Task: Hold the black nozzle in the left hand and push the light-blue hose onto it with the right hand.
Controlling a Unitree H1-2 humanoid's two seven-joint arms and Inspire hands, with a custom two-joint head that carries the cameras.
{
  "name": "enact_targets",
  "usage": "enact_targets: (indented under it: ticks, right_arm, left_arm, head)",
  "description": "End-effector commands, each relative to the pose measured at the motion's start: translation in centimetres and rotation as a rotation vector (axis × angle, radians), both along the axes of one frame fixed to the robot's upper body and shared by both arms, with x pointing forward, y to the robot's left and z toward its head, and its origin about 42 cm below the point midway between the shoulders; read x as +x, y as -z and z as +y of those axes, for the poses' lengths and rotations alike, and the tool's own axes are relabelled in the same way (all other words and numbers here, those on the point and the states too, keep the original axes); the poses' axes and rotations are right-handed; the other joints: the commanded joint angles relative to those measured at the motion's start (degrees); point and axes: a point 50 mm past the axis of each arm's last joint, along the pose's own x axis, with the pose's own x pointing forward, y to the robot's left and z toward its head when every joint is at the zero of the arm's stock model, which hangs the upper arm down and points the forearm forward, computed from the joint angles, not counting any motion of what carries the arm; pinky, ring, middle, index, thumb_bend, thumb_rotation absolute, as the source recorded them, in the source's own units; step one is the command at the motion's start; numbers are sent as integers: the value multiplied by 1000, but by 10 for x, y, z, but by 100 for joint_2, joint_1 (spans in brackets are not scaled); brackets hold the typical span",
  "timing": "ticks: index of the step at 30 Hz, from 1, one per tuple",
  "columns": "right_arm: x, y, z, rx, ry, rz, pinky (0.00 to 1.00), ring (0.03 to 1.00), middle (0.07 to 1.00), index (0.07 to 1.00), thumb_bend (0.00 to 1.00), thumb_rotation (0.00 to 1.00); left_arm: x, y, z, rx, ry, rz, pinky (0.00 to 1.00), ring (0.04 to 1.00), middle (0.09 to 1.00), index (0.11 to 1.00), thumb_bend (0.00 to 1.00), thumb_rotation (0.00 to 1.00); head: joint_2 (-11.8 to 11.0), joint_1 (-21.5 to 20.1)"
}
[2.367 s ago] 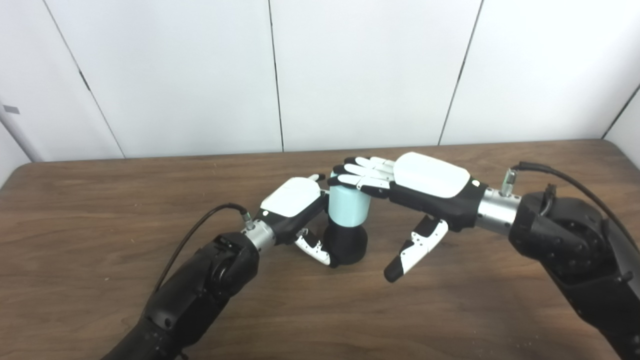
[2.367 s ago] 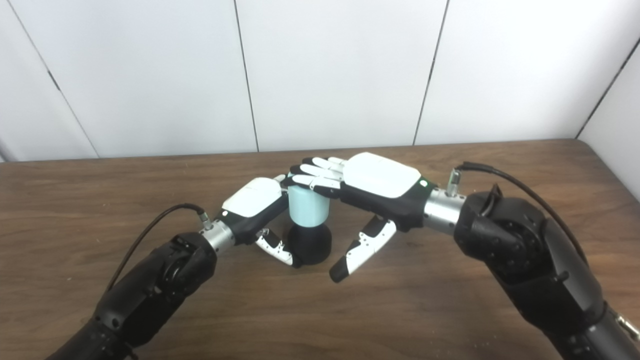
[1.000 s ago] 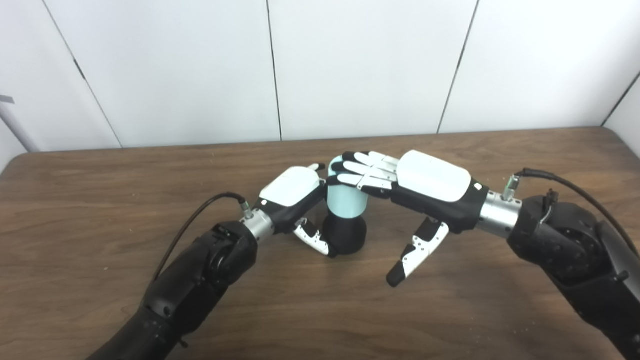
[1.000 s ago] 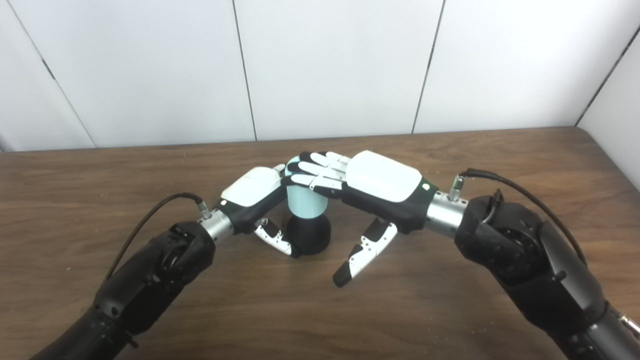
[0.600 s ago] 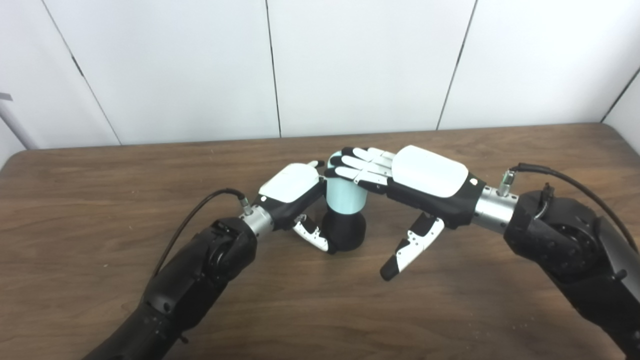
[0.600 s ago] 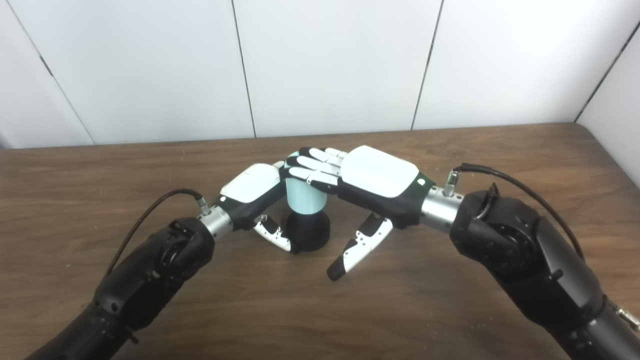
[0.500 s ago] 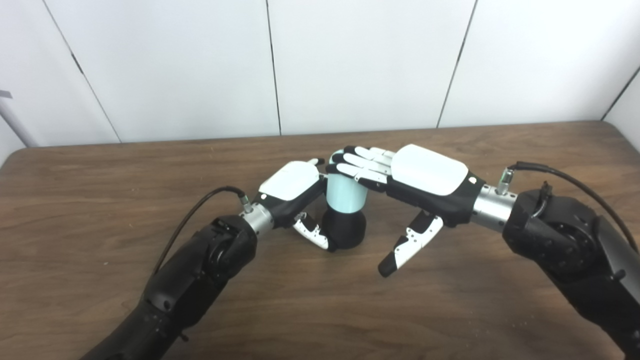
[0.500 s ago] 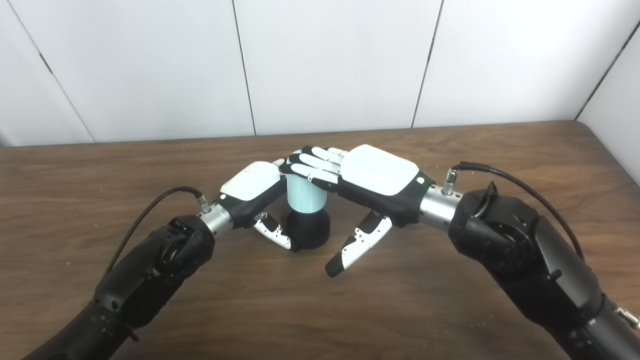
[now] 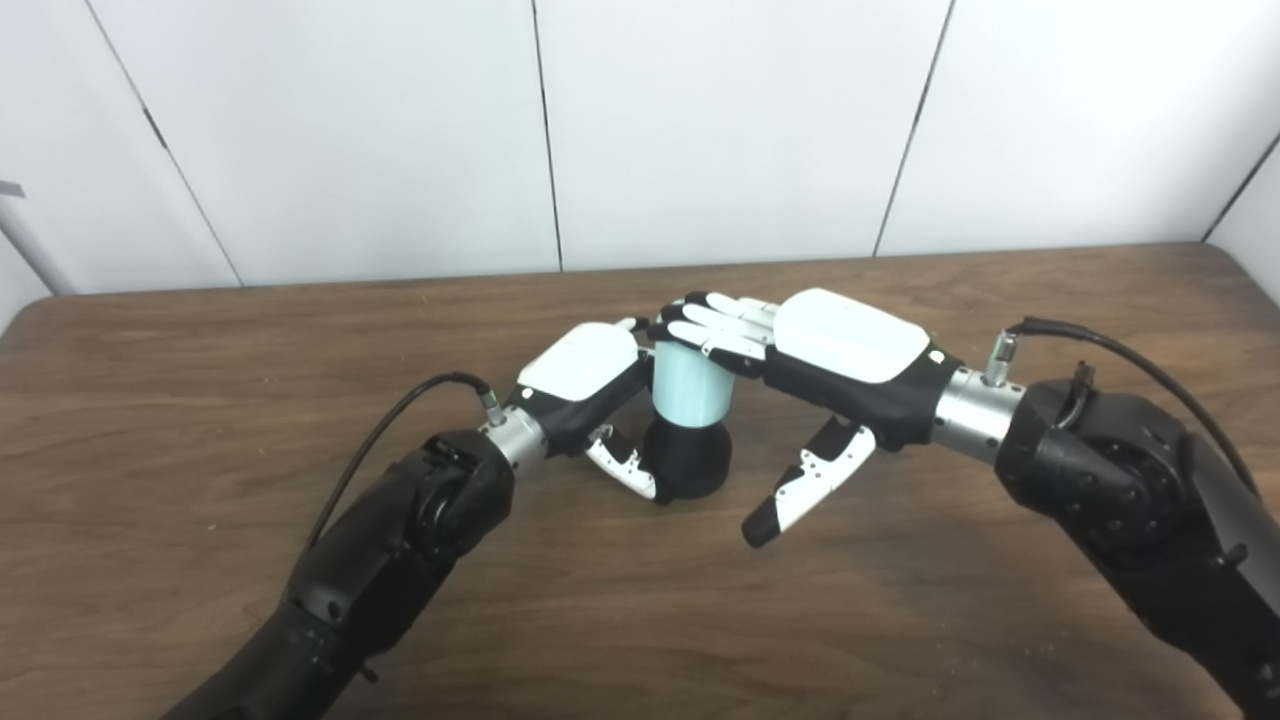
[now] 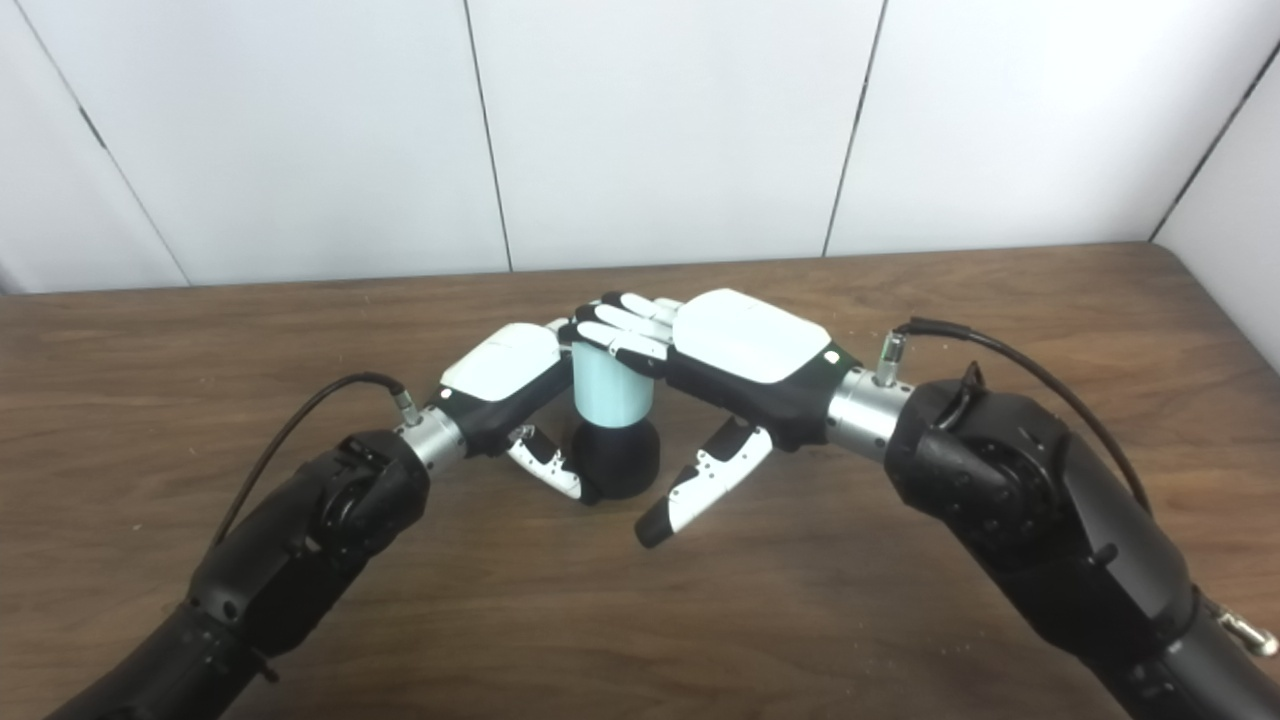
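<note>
White wall panels [image 9: 730, 120] with thin dark seams stand at twelve o'clock behind my desk [image 9: 150, 400], a broad top of dark, streaky wood grain with a rounded corner at ten o'clock. My two arms are glossy black shells with steel wrist collars and thin black cables. At mid-desk the black nozzle [image 9: 690, 462] stands upright, a matte flared base. The light-blue hose [image 9: 690, 385], a short smooth cylinder, sits on top of it. My left hand [image 9: 585, 385] comes from eight o'clock, curled around the nozzle, thumb against its base. My right hand [image 9: 800, 360] comes from three o'clock, fingers [image 9: 705, 325] flat and spread over the hose's top, thumb hanging free.
</note>
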Motion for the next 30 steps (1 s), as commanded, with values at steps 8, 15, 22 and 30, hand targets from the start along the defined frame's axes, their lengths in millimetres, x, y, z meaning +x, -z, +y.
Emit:
enact_targets:
  ticks: [8, 15, 22, 30]
  right_arm:
    - [0, -50, 12, 299, -27, -477, 620, 816, 867, 804, 632, 418]
    - [-5, -32, 11, 275, -124, -489, 679, 825, 796, 717, 543, 367]
    - [-3, -21, 3, 191, -114, -514, 748, 858, 803, 728, 565, 375]
    - [-1, -19, 1, 139, -77, -468, 784, 898, 857, 782, 546, 425]
  left_arm:
    - [-1, 27, 22, 150, -49, 65, 1000, 656, 494, 480, 525, 0]
    - [-1, 26, 21, 142, -46, 62, 1000, 659, 496, 479, 525, 0]
    - [-1, 28, 25, 143, -51, 69, 1000, 660, 497, 478, 525, 0]
    - [-1, 26, 24, 144, -50, 71, 1000, 660, 497, 478, 525, 0]
  head:
    - [-29, -38]
    - [-28, -2]
    - [-5, 6]
    - [6, -12]
